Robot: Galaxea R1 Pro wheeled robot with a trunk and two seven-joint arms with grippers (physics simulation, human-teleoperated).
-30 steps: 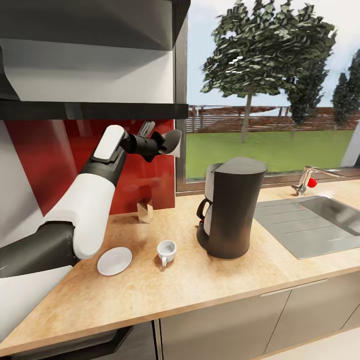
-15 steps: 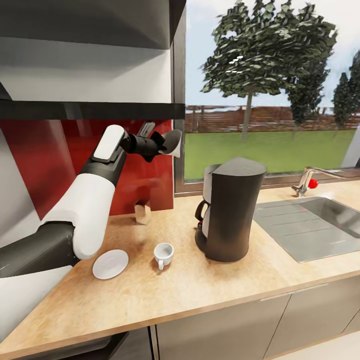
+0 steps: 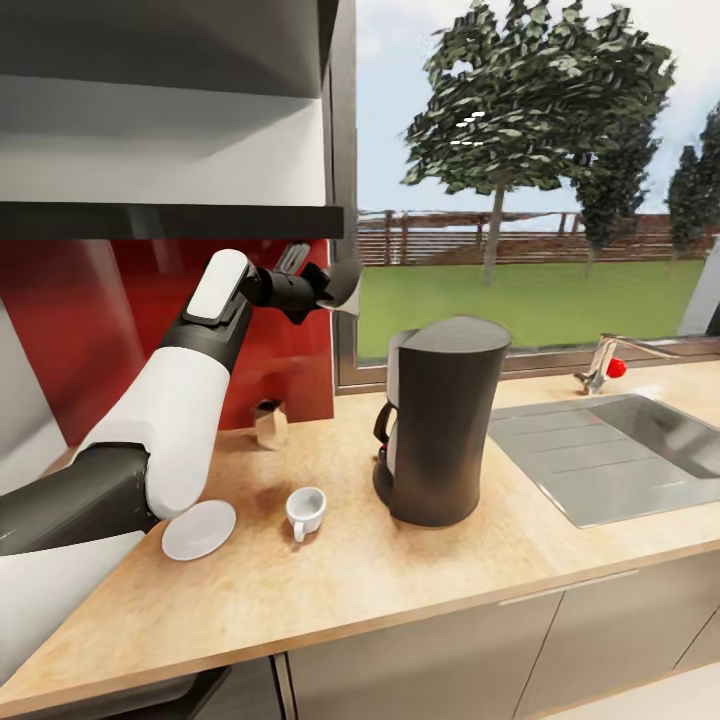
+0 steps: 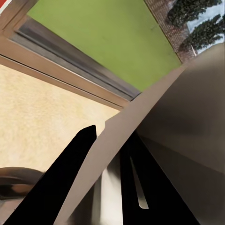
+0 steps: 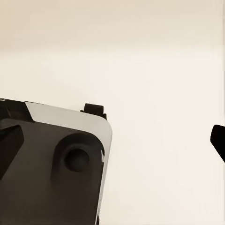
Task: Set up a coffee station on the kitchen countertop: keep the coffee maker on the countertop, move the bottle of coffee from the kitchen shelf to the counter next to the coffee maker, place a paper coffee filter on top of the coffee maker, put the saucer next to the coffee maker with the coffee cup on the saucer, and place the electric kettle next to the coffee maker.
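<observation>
Left gripper (image 3: 335,285) is raised in front of the red backsplash (image 3: 90,320), just under the shelf (image 3: 170,220), jaws closed on a paper coffee filter (image 3: 345,290). Left wrist view confirms it: the filter (image 4: 154,140) sits as a pale sheet clamped between the dark fingers (image 4: 65,183). Held high, probably so it clears the top of the coffee maker (image 3: 440,420) before coming down on its lid.

Coffee maker stands upright on the bench (image 3: 330,590), right of and below the gripper, well apart from it. Saucer (image 3: 199,529) and coffee cup (image 3: 305,511) sit on the bench left of the machine; the cup is beside the saucer, not on it, so that step looks not yet done. A small brown bag (image 3: 268,424) stands near the backsplash; can't tell what it is.

Coffee bottle and kettle: no location to give from these views. Right gripper: the right wrist view shows a dark robot part (image 5: 51,164) against a plain pale surface, with a dark tip at the frame edge; can't tell if the jaws are open or closed.

Obstacles: the shelf edge is close above the gripper, the window frame (image 3: 345,200) just beside it. Path to the machine lid looks clear. Sink (image 3: 620,450) and tap (image 3: 605,360) are off to the right, out of the way.
</observation>
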